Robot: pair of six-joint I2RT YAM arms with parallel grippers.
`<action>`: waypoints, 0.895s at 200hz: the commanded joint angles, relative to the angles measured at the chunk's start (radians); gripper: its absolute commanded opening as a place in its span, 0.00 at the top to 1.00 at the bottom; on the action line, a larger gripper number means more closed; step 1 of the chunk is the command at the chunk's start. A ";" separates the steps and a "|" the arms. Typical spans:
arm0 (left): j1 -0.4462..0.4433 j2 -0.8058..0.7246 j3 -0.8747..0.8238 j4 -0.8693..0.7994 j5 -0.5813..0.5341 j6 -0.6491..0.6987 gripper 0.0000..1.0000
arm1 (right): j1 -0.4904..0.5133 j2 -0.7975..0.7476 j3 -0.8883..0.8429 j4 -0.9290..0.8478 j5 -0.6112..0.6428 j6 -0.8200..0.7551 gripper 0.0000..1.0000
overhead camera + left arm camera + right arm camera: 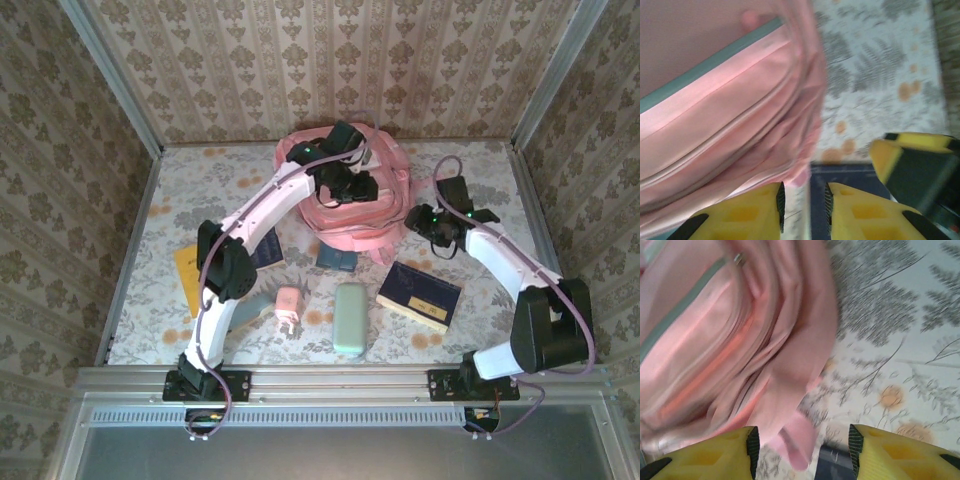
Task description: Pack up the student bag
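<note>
At the far middle of the table (200, 185), the left arm (265, 210) arches over the student bag (340, 228), with the left gripper (355, 185) narrowly parted and empty. The right arm (510, 260) elbows in, and the right gripper (425, 222) gapes wide at the bag's edge. The bag is soft pink fabric, a crumpled rounded heap with no clear long axis.

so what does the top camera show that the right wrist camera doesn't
Top camera adds: mint-green oblong case, small pink plug-like block, yellow booklet. Right wrist adds close detail: a metal zip pull and a pink strap end lying below the open yellow right claw. Shared: large pink fabric backpack, floral table cover.
</note>
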 commanded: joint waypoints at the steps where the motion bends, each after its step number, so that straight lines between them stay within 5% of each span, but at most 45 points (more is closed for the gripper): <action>1: 0.020 -0.191 -0.155 -0.107 -0.186 0.089 0.68 | 0.153 -0.083 0.002 -0.106 0.045 -0.089 0.45; 39: 0.068 -0.489 -0.636 0.016 -0.218 0.032 0.48 | 0.442 -0.125 -0.044 -0.215 0.198 -0.064 0.13; 83: 0.105 -0.620 -0.879 -0.086 -0.330 -0.046 0.44 | 0.637 -0.072 0.005 -0.243 0.261 0.123 0.12; 133: 0.411 -0.835 -1.074 -0.002 -0.242 -0.099 0.42 | 0.834 0.180 0.272 -0.289 0.253 0.357 0.09; 179: 0.558 -0.935 -1.102 0.028 -0.201 -0.077 0.42 | 0.898 0.402 0.511 -0.410 0.283 0.559 0.09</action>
